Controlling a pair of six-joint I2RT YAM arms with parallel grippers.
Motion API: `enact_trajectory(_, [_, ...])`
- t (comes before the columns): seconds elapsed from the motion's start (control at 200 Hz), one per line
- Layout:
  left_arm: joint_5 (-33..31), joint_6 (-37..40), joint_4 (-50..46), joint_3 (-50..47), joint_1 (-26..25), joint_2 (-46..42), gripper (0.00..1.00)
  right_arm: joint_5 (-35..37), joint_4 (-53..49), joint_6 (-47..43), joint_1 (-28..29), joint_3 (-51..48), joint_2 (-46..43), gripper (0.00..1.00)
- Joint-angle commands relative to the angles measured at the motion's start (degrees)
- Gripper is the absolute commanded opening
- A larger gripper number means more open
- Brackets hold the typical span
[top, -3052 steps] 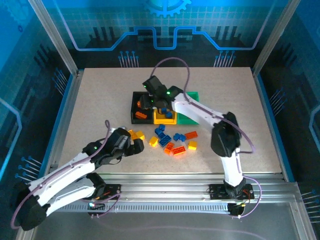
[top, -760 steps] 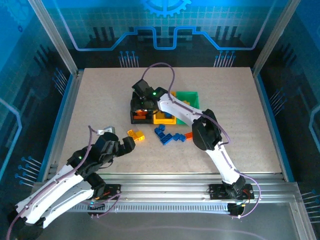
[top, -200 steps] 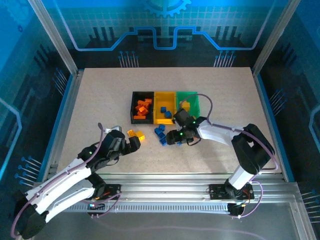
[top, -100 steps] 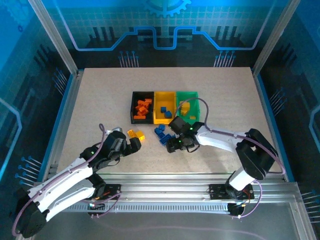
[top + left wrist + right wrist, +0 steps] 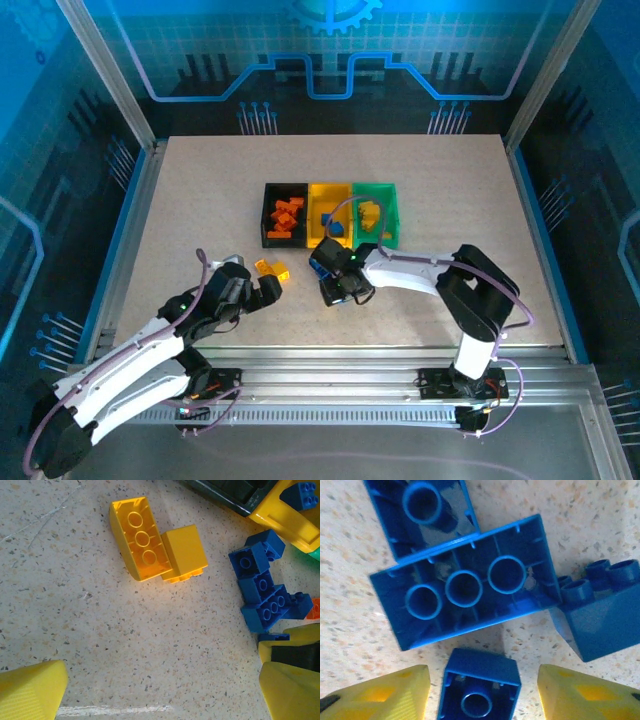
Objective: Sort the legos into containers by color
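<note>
At the near middle of the speckled table (image 5: 200,200), the right gripper (image 5: 335,292) hung low over a cluster of loose blue bricks (image 5: 260,587), its head covering part of that cluster from the overhead camera. Its yellow fingers (image 5: 385,695) were apart, one on each side of a small blue brick (image 5: 480,690) lying hollow side up, with a gap showing on both sides. A long blue brick (image 5: 465,592), also upturned, lay just beyond the small one, and another blue piece (image 5: 600,615) on its side crowded in from the right.

The left gripper (image 5: 272,288) hovered just beside two yellow bricks (image 5: 160,550), which touched each other, one of them tipped with its hollow underside showing. Its fingers (image 5: 30,687) were spread wide with nothing between them. A single orange brick (image 5: 315,609) peeked in at the edge of the left wrist view, beside the blue cluster.

Behind the loose pieces stood the row of joined bins. The black bin (image 5: 268,215) held a heap of orange bricks (image 5: 288,218), the yellow bin (image 5: 316,205) held blue bricks (image 5: 335,228), and the green bin (image 5: 392,200) held yellow pieces (image 5: 370,213). The right arm's cable arched over the front of the yellow and green bins.
</note>
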Motion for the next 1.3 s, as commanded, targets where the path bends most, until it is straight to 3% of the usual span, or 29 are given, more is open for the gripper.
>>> enact_trajectory(0.0, [1.0,-0.5,-0.9,-1.0,0.4,-0.6,0.99,2.2,-2.7,0.9,0.4,1.1,1.6,0.54])
enact_trajectory(0.22, [1.3,0.3,-0.8,-0.5,0.4,-0.5,0.99,0.8,-2.4,-0.9,0.5,1.9,-2.0,0.37])
enact_trajectory(0.46, [1.3,0.1,-0.5,-0.3,0.5,-0.5,0.99,2.5,-4.8,-3.7,-1.8,10.2,-8.0,0.36])
enact_trajectory(0.61, [1.3,-0.1,-0.6,0.2,0.4,-0.5,0.99,3.4,-6.7,-2.1,-6.3,20.1,-1.5,0.36])
enact_trajectory(0.825, [2.5,0.0,-1.8,0.9,0.5,-0.7,0.99,6.4,-13.6,-0.5,-11.2,39.9,15.6,0.37])
enact_trajectory(1.056, [4.1,0.0,-1.8,1.1,0.4,-0.7,0.99,8.2,-20.5,0.8,-13.4,56.5,27.7,0.45])
enact_trajectory(1.181, [4.1,0.2,-1.8,1.2,0.5,-0.6,0.99,6.7,-19.6,0.5,-13.8,57.4,27.8,0.63])
enact_trajectory(1.291, [4.3,0.3,-1.5,1.2,0.4,-0.6,0.99,6.6,-18.2,-0.5,-13.2,55.4,24.2,0.67])
